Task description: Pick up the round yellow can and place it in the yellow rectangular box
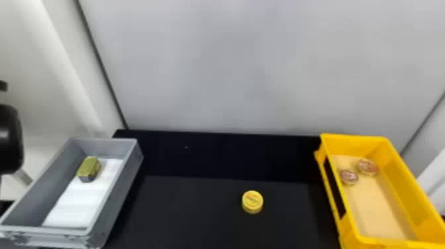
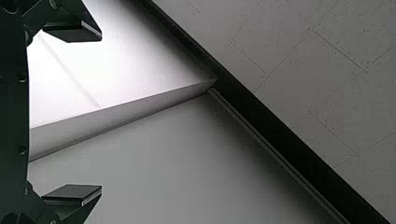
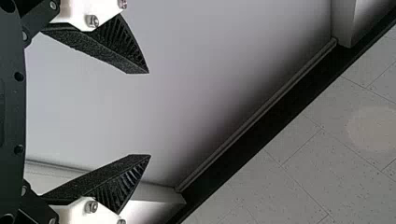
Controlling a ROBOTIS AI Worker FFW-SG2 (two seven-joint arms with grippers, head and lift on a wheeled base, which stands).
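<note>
On the black table, right of its middle in the head view, lies the round yellow can (image 1: 252,201), flat with its lid up. The yellow rectangular box (image 1: 409,185) stands at the right, apart from the can, with two small round reddish tins (image 1: 367,167) inside near its far end. In the left wrist view my left gripper (image 2: 102,113) is open, its two fingers wide apart with nothing between them. My right gripper (image 3: 149,114) is also open and holds nothing; wall and ceiling lie beyond it in the right wrist view.
At the left stands a grey box (image 1: 124,185) holding a greenish-gold block (image 1: 89,169) on a white sheet. A pale wall rises behind the black table (image 1: 198,212). A dark rounded object (image 1: 10,139) is at the left edge.
</note>
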